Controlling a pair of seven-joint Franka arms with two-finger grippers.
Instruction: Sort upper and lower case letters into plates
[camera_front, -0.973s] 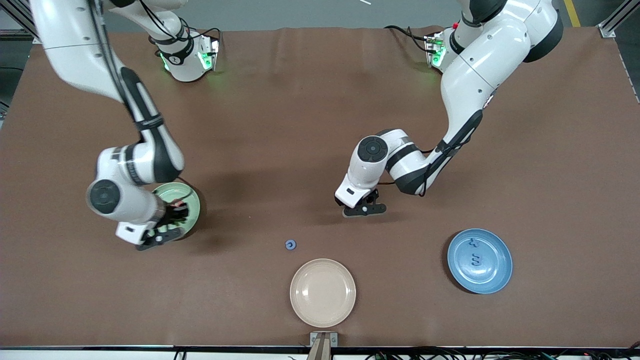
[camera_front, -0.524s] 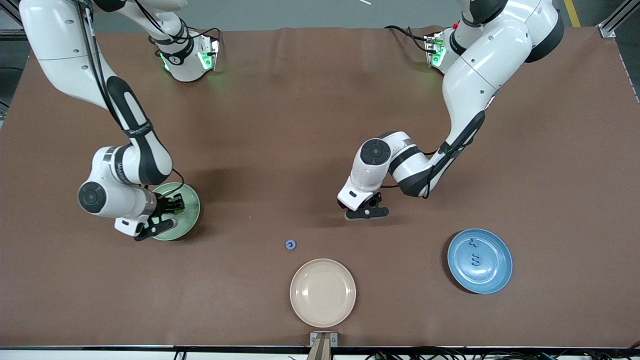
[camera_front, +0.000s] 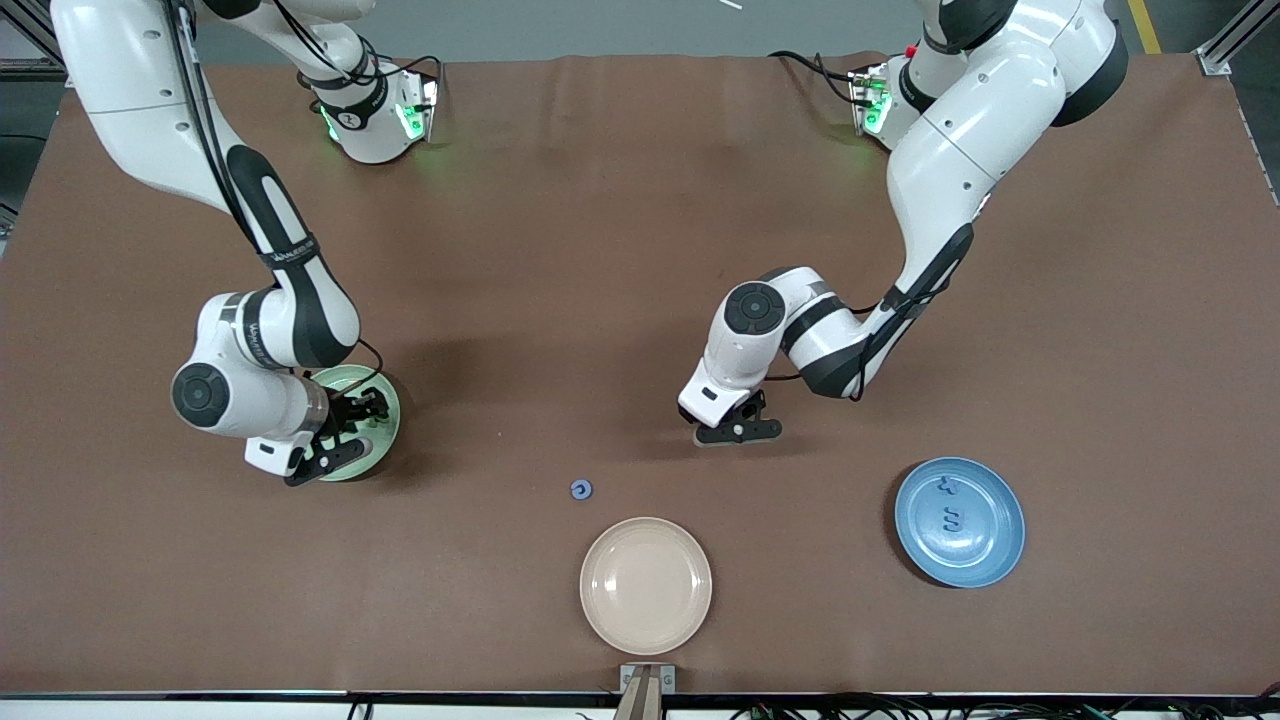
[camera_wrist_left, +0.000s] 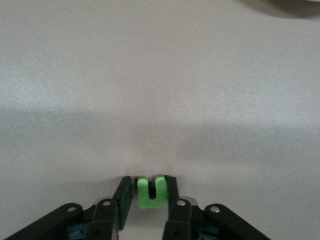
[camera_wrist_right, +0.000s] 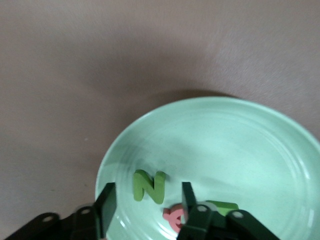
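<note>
Left gripper (camera_wrist_left: 149, 192) down at the brown table (camera_front: 560, 250), pinching a small flat green letter (camera_wrist_left: 150, 192), perhaps a lowercase one, with the medium blue round plate (camera_front: 985, 560) toward the left arm's end. Right gripper (camera_wrist_right: 145, 202) spread over the pale mint round plate (camera_wrist_right: 240, 150), empty.

The right gripper (camera_front: 350, 425) hangs over the mint plate (camera_front: 385, 440), fingers apart, with a green letter (camera_wrist_right: 148, 186) lying between them and a pink letter (camera_wrist_right: 175, 218) just beside. The left gripper (camera_front: 738, 420) sits low at mid-table, fingers closed on a small green letter (camera_wrist_left: 151, 191). Between the two arms the brown table (camera_front: 550, 300) lies bare. Nearer the camera, a blue letter (camera_front: 581, 489) lies loose beside the beige plate (camera_front: 645, 585) (a low obstacle only). The blue plate (camera_front: 960, 521), toward the left arm's end, carries two letters (camera_front: 948, 504).
</note>
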